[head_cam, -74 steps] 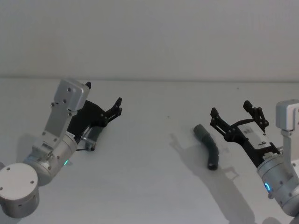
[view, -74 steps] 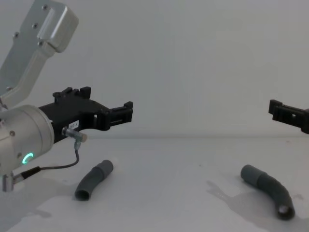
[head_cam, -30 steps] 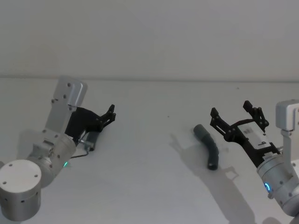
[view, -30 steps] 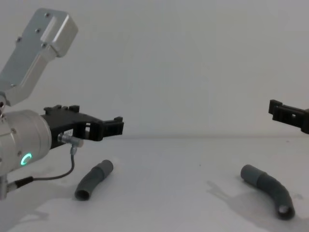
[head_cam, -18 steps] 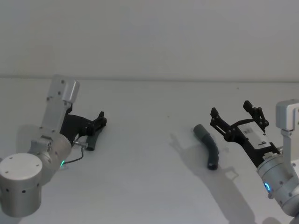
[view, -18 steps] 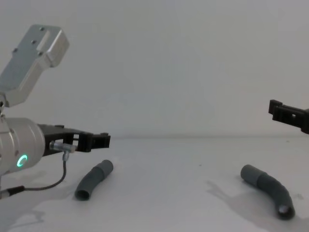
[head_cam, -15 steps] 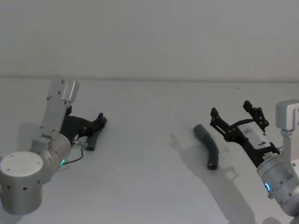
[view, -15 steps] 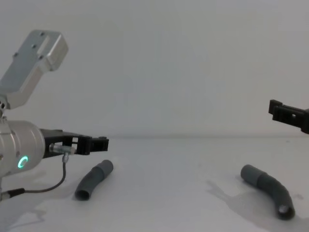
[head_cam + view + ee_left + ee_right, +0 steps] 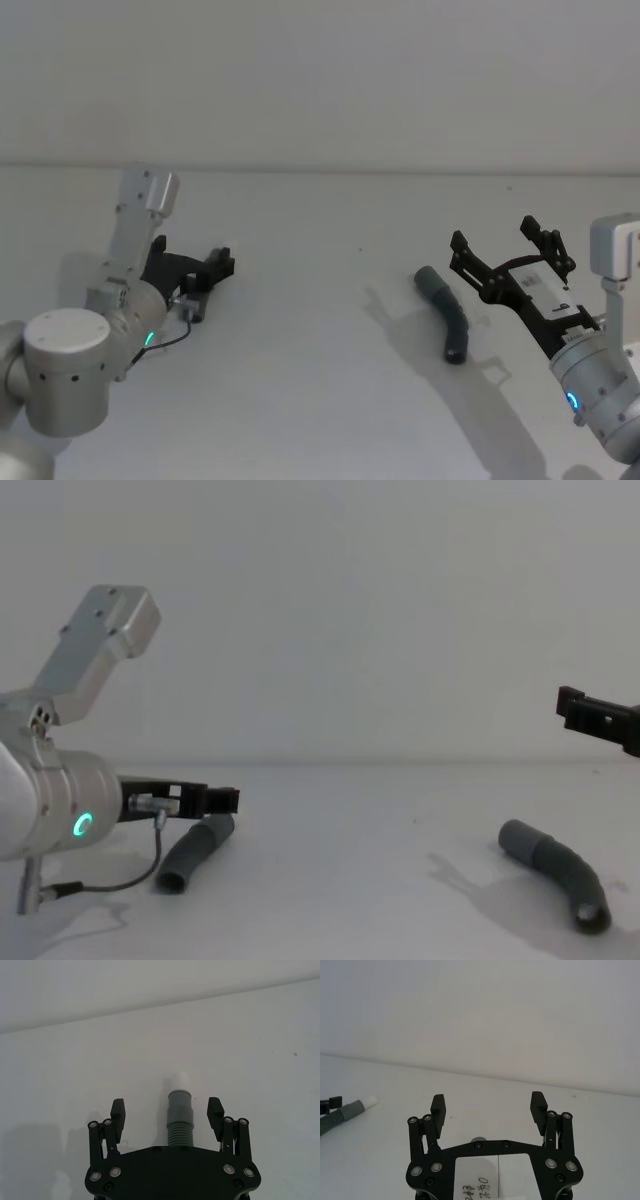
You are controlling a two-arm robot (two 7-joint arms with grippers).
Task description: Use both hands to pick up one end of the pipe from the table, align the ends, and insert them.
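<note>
Left gripper (image 9: 166,1106): wide open, straddling stub-tipped pipe piece (image 9: 179,1119) for pickup; apparently not touching.
Right gripper (image 9: 488,1102): wide open, empty, raised near other pipe piece (image 9: 447,315).

The left gripper (image 9: 222,800) has come down (nothing else has moved). Two and a half seconds ago it hung high over the left pipe (image 9: 190,852), well clear of the worktop (image 9: 350,890). It sank step by step, and its fingers (image 9: 118,1110) now sit low, level with the pipe's far cuff in the chest view. In the head view the gripper (image 9: 208,270) has also drawn back toward the robot's left. The silver wrist block (image 9: 105,640) behind it stands lower than before. The spread fingers now have the pipe's (image 9: 180,1115) smooth cuff between them, seemingly apart from it. Whether they have reached the worktop is hard to tell.
</note>
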